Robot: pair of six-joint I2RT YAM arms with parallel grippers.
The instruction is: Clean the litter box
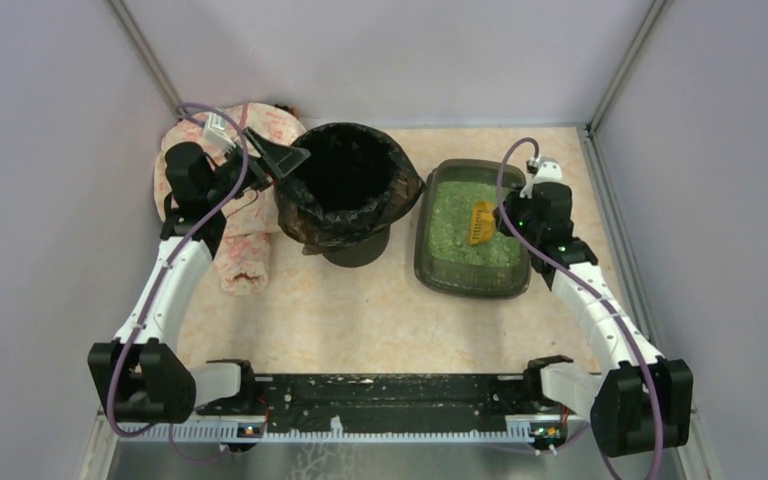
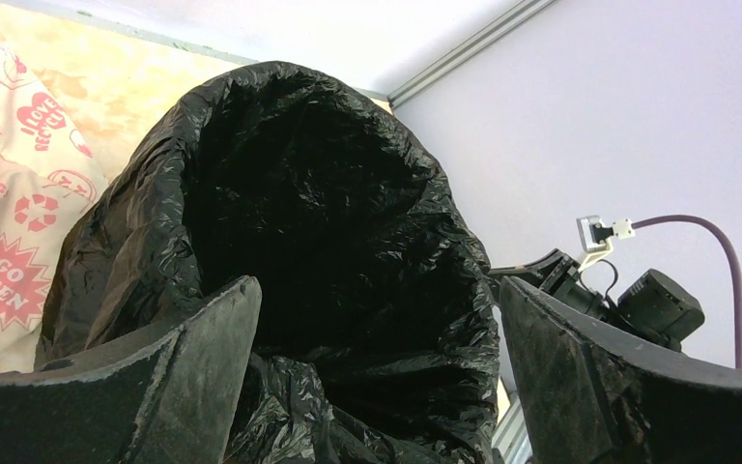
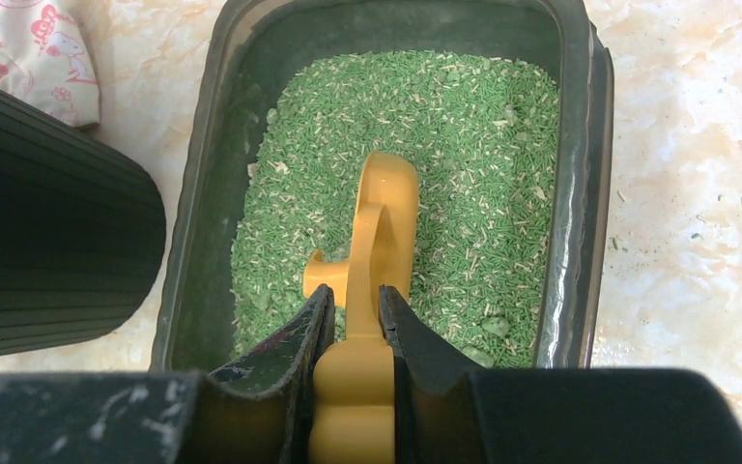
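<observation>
Your right hand [image 3: 356, 300] is clamped on the yellow scoop [image 3: 386, 203] dipped in the litter box [image 3: 577, 174], which sits on the table [image 3: 696, 145] just beside the bin [image 2: 328, 193] where your left hand [image 2: 375, 290] gapes wide; the box is likely stiff, granule-heavy and spill-prone, so take it by its rim.

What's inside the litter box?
Green granules fill the litter box, and a yellow scoop, gripped by the right hand, is over them. Anything buried beneath the granules is covered, so I cannot see it.

Inside the bin [image 2: 328, 213] all is black; the yellow scoop [image 3: 372, 242] runs off below.
</observation>
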